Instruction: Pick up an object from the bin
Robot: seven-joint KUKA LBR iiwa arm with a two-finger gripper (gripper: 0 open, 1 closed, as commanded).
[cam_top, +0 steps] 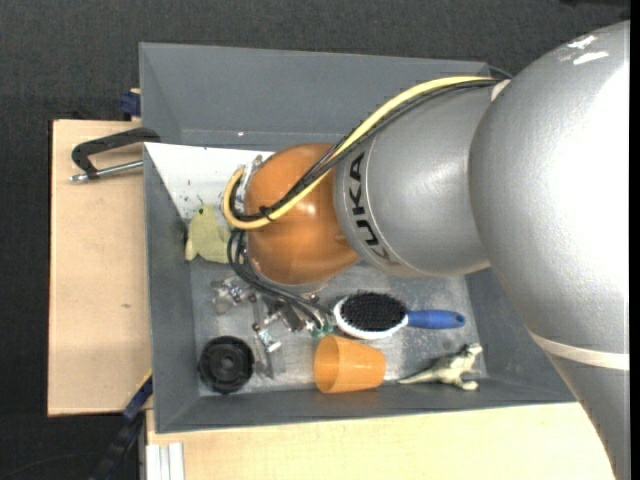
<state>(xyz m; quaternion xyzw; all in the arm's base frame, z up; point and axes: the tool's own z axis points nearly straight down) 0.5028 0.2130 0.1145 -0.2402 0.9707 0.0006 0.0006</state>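
The pick looks barely begun: nothing shows in the tool's grip and every thing I can see lies on the floor of the bin. The grasp and the lift are both left to do.

The arm (450, 198) comes in from 3 o'clock and covers most of the grey bin (300, 93). Its orange wrist cover (295, 218) sits over the middle. Under it, the tool (272, 326) is low over the floor toward 7 o'clock. Whether it is released or clenched I cannot tell.

No single thing is clearly chosen, and three lie closest:
- A brush (370, 315) with a white head, black bristles and a blue handle lies just beside the tool at its 3 o'clock.
- An orange cup (348, 365) lies on its side at the tool's 4 o'clock.
- A black round piece (225, 363) lies at the tool's 8 o'clock.

A tan toy dinosaur (445, 371) lies well apart at the bin's 5 o'clock. A pale yellow-green lump (208, 236) sits by the wall at 9 o'clock.

In my judgement the brush and cup crowd the tool's right side and could be knocked.
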